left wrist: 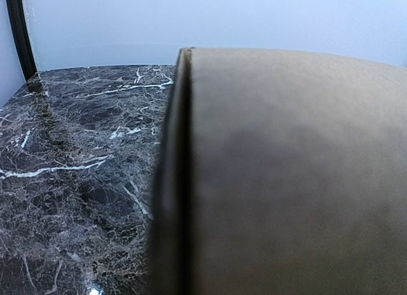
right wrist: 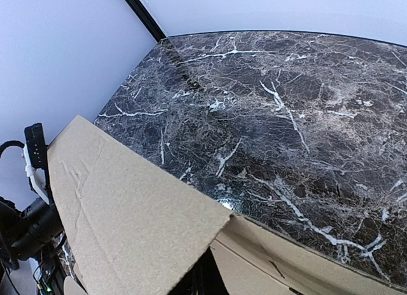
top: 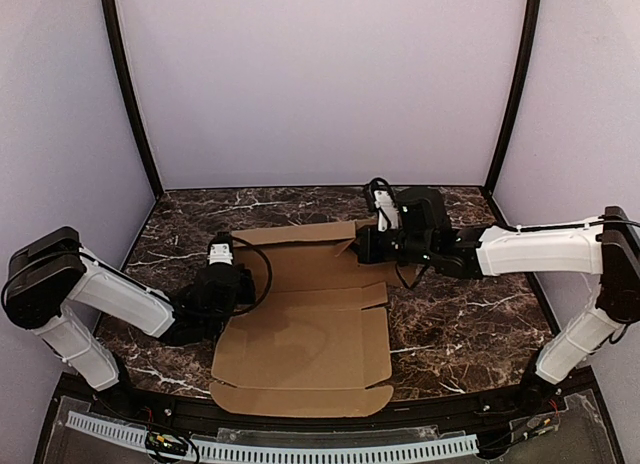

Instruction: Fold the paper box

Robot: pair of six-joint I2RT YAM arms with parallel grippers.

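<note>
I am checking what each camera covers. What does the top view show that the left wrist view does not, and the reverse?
Only the top view shows the left arm, the right arm and the whole box as a flat sheet with flaps, its far part lifted near the right arm. Only the left wrist view shows one edge of the box from very close, with the cardboard filling the right of the picture. Both views show the brown box, the marble table and the pale back wall.
</note>
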